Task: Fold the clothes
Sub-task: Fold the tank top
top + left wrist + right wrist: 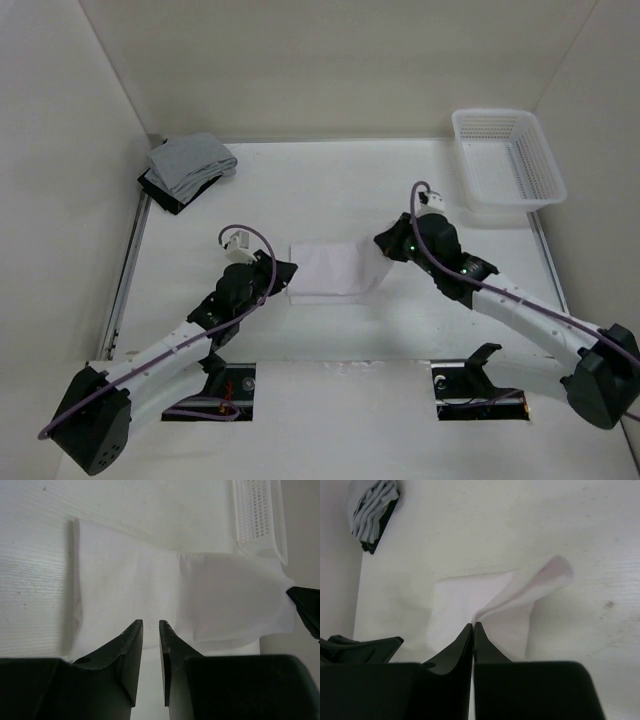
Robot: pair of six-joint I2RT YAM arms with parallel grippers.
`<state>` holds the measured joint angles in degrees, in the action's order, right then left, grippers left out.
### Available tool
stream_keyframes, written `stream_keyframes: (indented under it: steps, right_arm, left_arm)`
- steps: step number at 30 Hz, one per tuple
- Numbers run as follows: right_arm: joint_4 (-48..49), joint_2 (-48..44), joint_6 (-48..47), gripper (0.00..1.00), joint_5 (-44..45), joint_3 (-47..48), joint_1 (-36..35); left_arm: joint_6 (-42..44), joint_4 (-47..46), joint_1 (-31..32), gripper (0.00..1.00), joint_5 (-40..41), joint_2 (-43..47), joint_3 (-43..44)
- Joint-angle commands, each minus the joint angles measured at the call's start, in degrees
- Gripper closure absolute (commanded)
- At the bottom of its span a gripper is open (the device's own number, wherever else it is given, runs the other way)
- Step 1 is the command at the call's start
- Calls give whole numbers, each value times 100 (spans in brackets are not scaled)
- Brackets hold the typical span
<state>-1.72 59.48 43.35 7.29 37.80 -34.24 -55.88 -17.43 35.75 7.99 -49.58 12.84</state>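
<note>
Two hands: right hand (472, 625) pinches tank top (330, 268) edge | left hand (151, 622) narrowly open | straps hidden

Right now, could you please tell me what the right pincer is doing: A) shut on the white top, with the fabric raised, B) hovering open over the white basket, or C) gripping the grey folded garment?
A: in the right wrist view the right pincer is shut on the white top, and a fold rises from its tips.

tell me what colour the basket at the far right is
White mesh basket; clearest in the top external view.
</note>
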Motion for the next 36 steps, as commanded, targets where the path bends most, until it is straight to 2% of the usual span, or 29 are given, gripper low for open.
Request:
stream_keyframes:
  steps: [1, 7, 14, 16, 19, 23, 25, 27, 28, 30, 32, 36]
  right_arm:
    - [-539, 658, -555, 97, 641, 814, -674]
    - [-1348, 2539, -767, 96, 1195, 2518, -1747]
    - [-2323, 4535, -583, 95, 1266, 4751, -2381]
    - [-2360, 4904, -469, 87, 1240, 5113, -2469]
    - [-2255, 5099, -275, 64, 1100, 5238, -2557]
    - [-1579, 4416, -187, 55, 1073, 4492, -2566]
    - [-1087, 3897, -213, 56, 1038, 3930, -2548]
    - [-638, 3562, -248, 70, 977, 3411, -2391]
    - [-437, 3501, -266, 80, 785, 3209, -2268]
    - [-112, 3613, -336, 90, 268, 3050, -2048]
    - [345, 3868, -363, 94, -304, 2961, -1837]
    - [1198, 4456, -223, 96, -956, 2996, -1538]
  left_arm:
    - [138, 222, -230, 81, -306, 422, 17]
    - [174, 661, -696, 81, -649, 1195, -150]
    - [156, 969, -1337, 81, -1044, 1767, -142]
    - [121, 978, -1548, 81, -1194, 1847, -124]
    - [112, 978, -1829, 81, -1431, 1891, -115]
    - [95, 891, -1919, 80, -1511, 1681, -36]
    - [95, 725, -1787, 80, -1458, 1514, 34]
    - [86, 444, -1568, 80, -1397, 1259, 104]
    - [86, 294, -1427, 80, -1336, 1093, 139]
    - [86, 13, -1059, 81, -1160, 698, 201]
    - [68, -268, -681, 81, -949, 276, 228]
    - [60, -743, -301, 81, -580, -463, 70]
